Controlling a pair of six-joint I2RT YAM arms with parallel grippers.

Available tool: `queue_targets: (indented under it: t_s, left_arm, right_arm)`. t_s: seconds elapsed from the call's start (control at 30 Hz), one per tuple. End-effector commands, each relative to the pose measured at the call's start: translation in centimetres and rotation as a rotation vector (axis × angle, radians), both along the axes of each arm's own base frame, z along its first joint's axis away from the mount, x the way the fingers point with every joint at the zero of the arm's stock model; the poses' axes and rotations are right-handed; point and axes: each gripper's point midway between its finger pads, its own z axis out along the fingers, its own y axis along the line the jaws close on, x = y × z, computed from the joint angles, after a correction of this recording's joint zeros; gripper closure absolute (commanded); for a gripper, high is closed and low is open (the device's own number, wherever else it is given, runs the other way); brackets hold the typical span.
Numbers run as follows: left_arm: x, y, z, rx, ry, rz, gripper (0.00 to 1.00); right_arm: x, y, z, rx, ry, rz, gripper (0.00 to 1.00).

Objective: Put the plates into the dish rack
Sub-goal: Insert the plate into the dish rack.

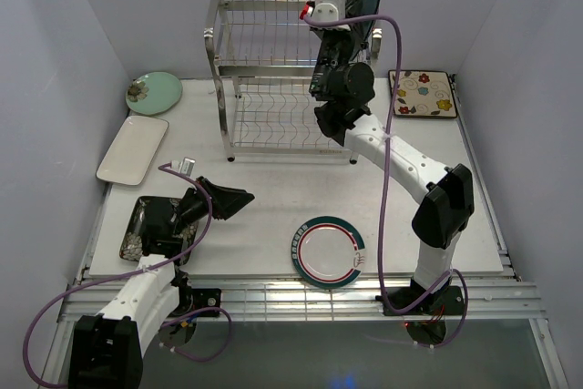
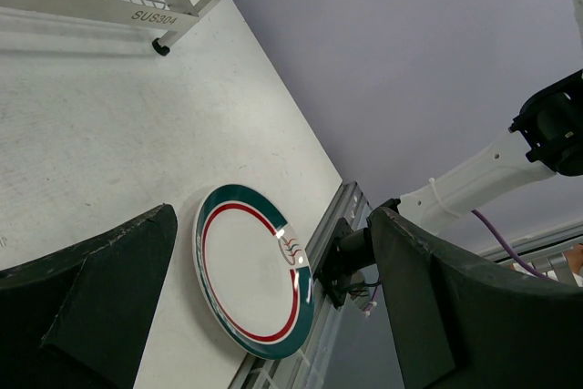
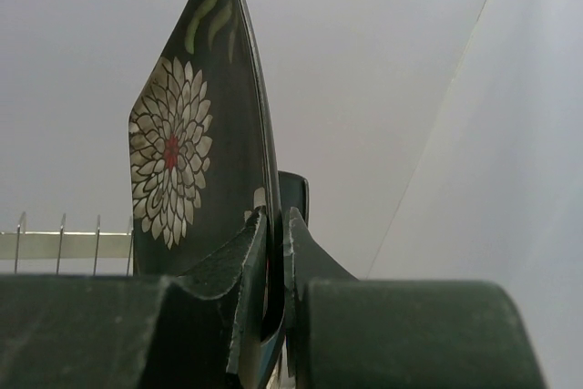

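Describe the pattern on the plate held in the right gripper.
A dark plate with a white chrysanthemum, red centre; clearest in right wrist view.

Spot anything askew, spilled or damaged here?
Nothing stands out. The dark floral square plate is pinched upright in the right hand at the top of the steel wire dish rack; the round teal-rimmed white plate lies flat, intact.

White table [image 1: 273, 198]. Rear: steel dish rack [image 1: 282, 79]. Left: pale green round plate [image 1: 153, 92], white rectangular plate [image 1: 133, 148], dark floral square plate [image 1: 135, 234]. Front: teal-rimmed round plate [image 1: 329, 251]. Far right: cream flowered square plate [image 1: 424, 94].
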Motion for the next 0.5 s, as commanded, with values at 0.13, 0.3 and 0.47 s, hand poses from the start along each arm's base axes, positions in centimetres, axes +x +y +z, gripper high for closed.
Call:
queue_targets:
  t_s: [0.13, 0.3, 0.47]
  left_arm:
    - [0.1, -0.1, 1.4, -0.002, -0.047, 0.001, 0.02]
    - [0.0, -0.1, 1.5, -0.004, -0.049, -0.003, 0.02]
    - [0.0, -0.1, 1.5, -0.004, -0.051, -0.003, 0.02]
  right_arm:
    - [-3.4, -2.1, 4.2, 0.084, -0.227, 0.021, 0.92]
    - [-3.3, -2.1, 3.0, 0.067, -0.205, 0.019, 0.92]
    - [-3.2, -2.3, 2.4, 0.066, -0.193, 0.012, 0.92]
